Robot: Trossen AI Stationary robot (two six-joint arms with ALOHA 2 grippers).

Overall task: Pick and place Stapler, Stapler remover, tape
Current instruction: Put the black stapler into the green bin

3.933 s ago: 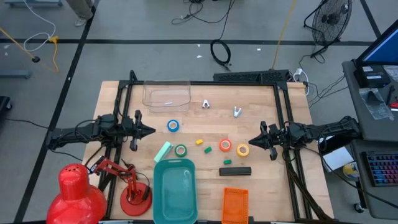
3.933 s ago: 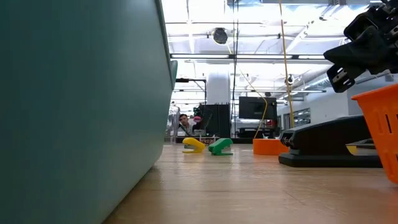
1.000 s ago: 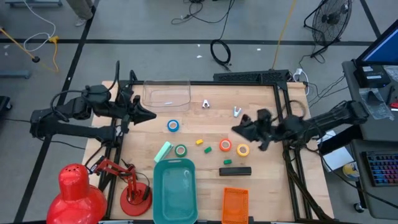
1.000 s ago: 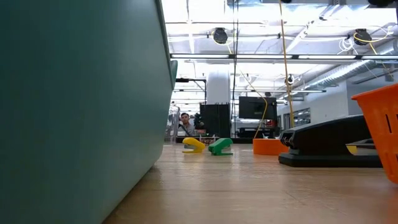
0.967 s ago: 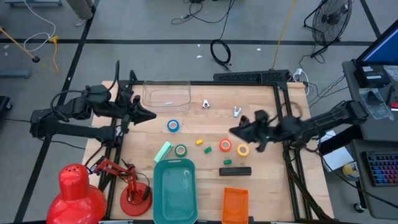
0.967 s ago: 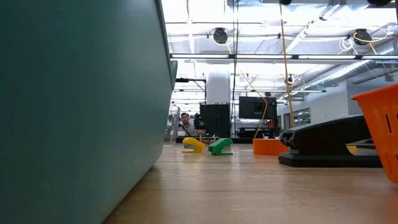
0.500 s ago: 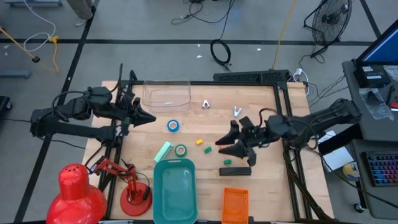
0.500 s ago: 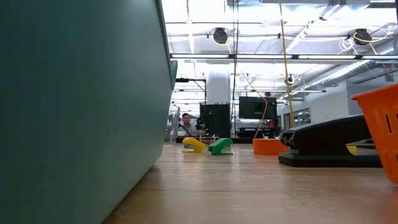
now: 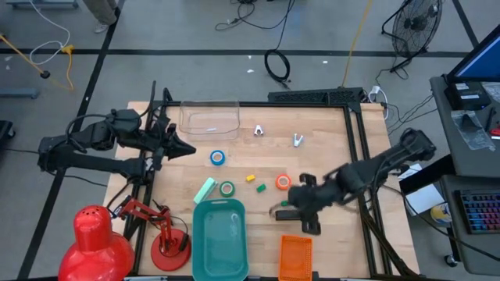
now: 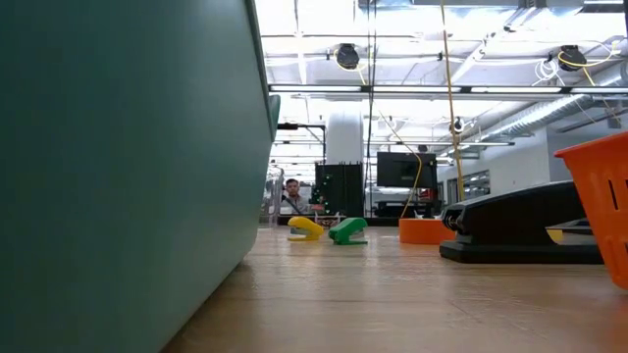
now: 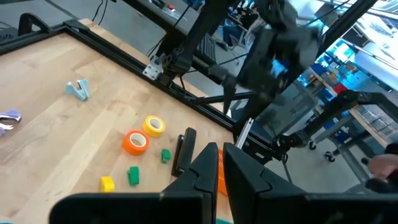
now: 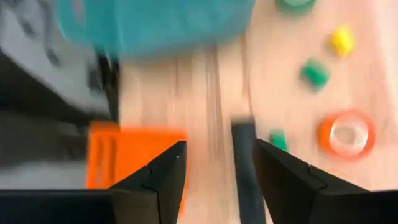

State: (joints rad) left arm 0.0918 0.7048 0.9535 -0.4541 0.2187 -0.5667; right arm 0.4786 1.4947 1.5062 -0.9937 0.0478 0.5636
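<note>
bright overhead light; right wrist view motion-blurred; soft shadows.

No text, label, brand, number or sign can be read in any of the views: nothing legible shows on the things on the table, on the arms, or in the room behind.
</note>
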